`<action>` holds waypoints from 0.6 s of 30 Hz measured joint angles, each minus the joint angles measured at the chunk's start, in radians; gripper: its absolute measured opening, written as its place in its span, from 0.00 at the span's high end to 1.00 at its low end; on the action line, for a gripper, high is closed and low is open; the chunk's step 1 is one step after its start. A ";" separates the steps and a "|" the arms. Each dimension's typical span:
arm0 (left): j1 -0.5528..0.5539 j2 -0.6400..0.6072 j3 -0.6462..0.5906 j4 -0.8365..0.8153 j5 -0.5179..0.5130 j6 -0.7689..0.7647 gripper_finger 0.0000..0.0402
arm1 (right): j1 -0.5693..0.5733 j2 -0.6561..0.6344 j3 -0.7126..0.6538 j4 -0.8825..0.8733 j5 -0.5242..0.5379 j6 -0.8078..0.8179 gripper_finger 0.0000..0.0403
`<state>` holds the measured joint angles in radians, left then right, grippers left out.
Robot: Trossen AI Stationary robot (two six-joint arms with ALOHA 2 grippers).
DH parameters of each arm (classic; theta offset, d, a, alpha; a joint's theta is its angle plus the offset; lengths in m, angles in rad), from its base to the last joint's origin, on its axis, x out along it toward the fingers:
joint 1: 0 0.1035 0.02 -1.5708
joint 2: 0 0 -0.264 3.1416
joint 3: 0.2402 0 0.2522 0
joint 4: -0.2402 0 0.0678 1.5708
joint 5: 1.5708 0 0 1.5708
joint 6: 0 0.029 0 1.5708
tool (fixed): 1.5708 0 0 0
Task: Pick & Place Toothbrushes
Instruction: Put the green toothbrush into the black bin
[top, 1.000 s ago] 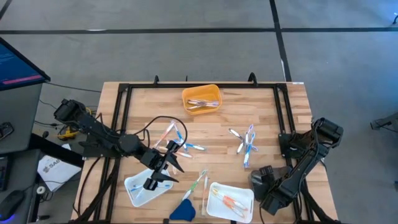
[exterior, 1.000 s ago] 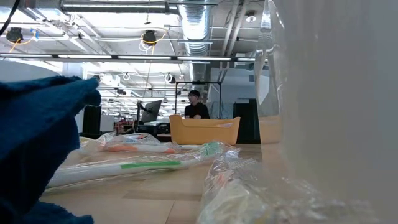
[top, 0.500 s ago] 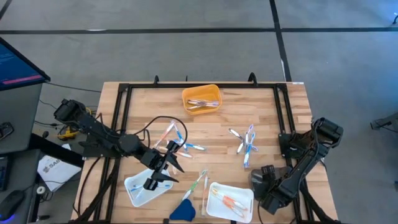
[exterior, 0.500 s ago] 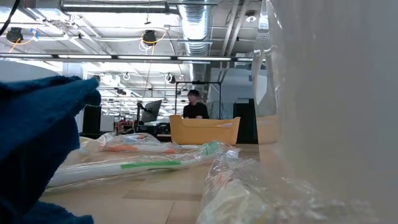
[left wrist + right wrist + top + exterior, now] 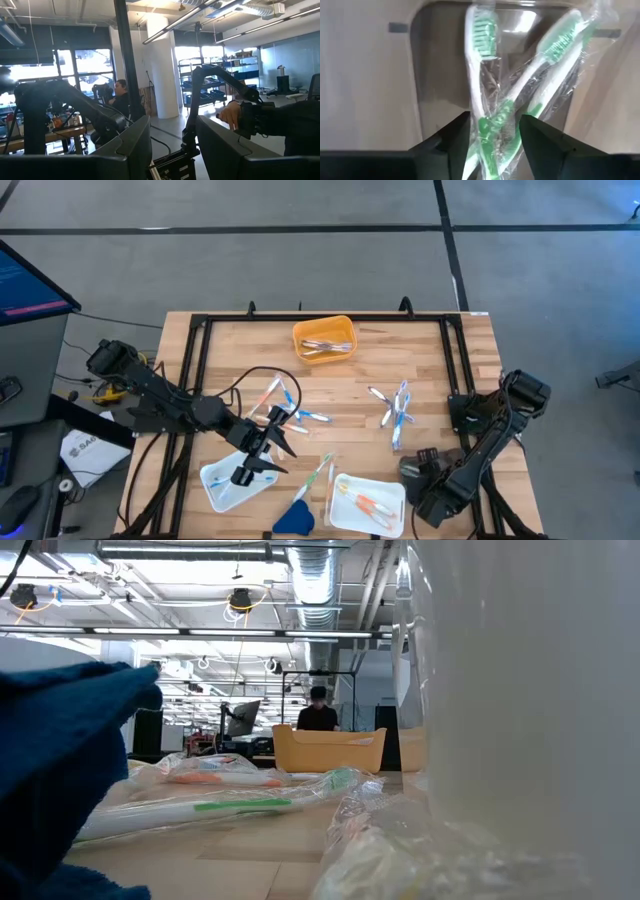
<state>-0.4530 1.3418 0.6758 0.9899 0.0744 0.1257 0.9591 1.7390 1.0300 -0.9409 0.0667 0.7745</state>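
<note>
The wooden table [image 5: 350,395] sits on a grey floor, with a black frame around it. My left arm reaches from the left edge of the high view toward the lower middle, and my left claw [image 5: 258,462] hangs over the white tray [image 5: 212,476] at the lower left. Its fingers are spread apart and hold nothing. My right arm folds up at the lower right, and my right claw [image 5: 424,492] sits low, just beside another white tray [image 5: 395,492]. I cannot tell from above whether that claw is open.

Toothbrushes lie in many spots: some in the yellow bowl [image 5: 323,328] near the top, a bunch [image 5: 283,406] in the middle left, a bunch [image 5: 397,408] in the middle right, and a few [image 5: 364,504] in the right white tray. A blue cloth [image 5: 292,518] lies at the bottom.

My right wrist view shows more: my two dark fingers [image 5: 443,140] stand apart with green toothbrushes in clear wrap [image 5: 492,120] between them. My left wrist view looks out into the room, where a person [image 5: 119,99] sits far off.
</note>
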 joint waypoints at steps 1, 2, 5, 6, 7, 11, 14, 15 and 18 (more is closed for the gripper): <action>0.000 0.000 0.000 -0.001 0.000 0.000 0.62 | 0.000 0.000 0.001 0.000 -0.001 -0.008 0.61; 0.000 0.000 0.000 -0.001 0.000 0.000 0.62 | 0.000 0.000 0.001 -0.002 -0.003 -0.012 0.63; 0.000 0.000 0.000 -0.002 0.000 0.000 0.62 | 0.000 -0.001 0.001 -0.034 -0.003 -0.014 0.71; 0.000 0.000 0.000 -0.003 0.000 0.000 0.62 | 0.000 -0.001 0.001 -0.050 -0.003 -0.014 0.73; 0.000 0.000 0.000 -0.003 0.000 0.000 0.62 | 0.000 -0.001 0.001 -0.060 -0.003 -0.014 0.75; 0.000 0.000 0.000 -0.003 0.000 0.000 0.62 | 0.000 -0.002 0.001 -0.113 -0.006 -0.015 0.82; 0.000 0.000 0.000 -0.002 0.000 0.000 0.62 | 0.001 -0.003 0.001 -0.147 -0.006 -0.014 0.83; 0.000 0.000 0.000 -0.003 0.000 0.000 0.62 | 0.001 -0.003 0.001 -0.156 -0.006 -0.008 0.84; 0.000 0.000 0.000 -0.002 0.000 0.000 0.62 | 0.001 -0.003 0.002 -0.170 -0.012 0.014 0.84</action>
<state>-0.4530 1.3418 0.6758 0.9874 0.0742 0.1257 0.9599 1.7363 1.0317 -1.1107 0.0551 0.7883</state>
